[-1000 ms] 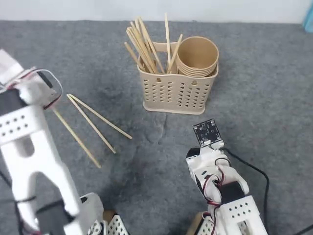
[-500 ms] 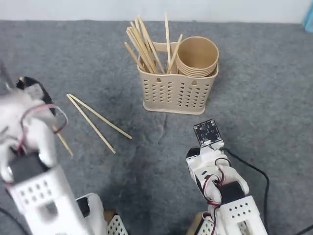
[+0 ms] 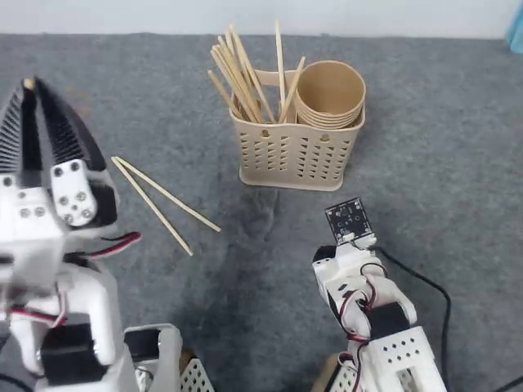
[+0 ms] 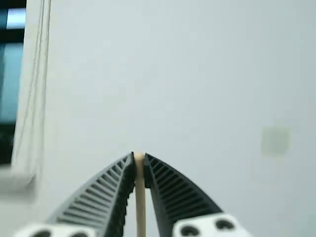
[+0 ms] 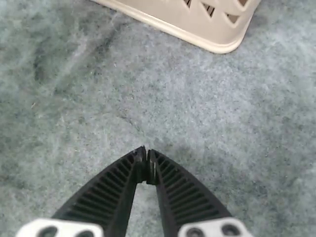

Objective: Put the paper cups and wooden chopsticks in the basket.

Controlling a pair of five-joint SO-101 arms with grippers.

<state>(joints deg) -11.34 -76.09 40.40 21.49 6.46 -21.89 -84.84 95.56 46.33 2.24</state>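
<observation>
My left gripper point(image 3: 30, 86) is raised high at the left of the table and is shut on a wooden chopstick point(image 4: 139, 197), whose tip point(image 3: 29, 83) pokes out between the black fingers. Two more chopsticks point(image 3: 159, 200) lie crossed on the grey mat left of the basket point(image 3: 296, 151). The beige basket holds several chopsticks point(image 3: 241, 73) and a stack of paper cups point(image 3: 330, 94). My right gripper point(image 5: 146, 160) is shut with nothing in it, low over the mat just in front of the basket's base point(image 5: 197, 24).
The right arm's body point(image 3: 368, 318) stands at the front right, with a black cable point(image 3: 433, 294) trailing beside it. The left arm's white body point(image 3: 57, 269) takes up the front left. Grey mat point(image 3: 425, 163) lies open right of the basket.
The left arm has swung upward with a chopstick that lay on the mat at the left; only two remain there. The right arm has stayed still.
</observation>
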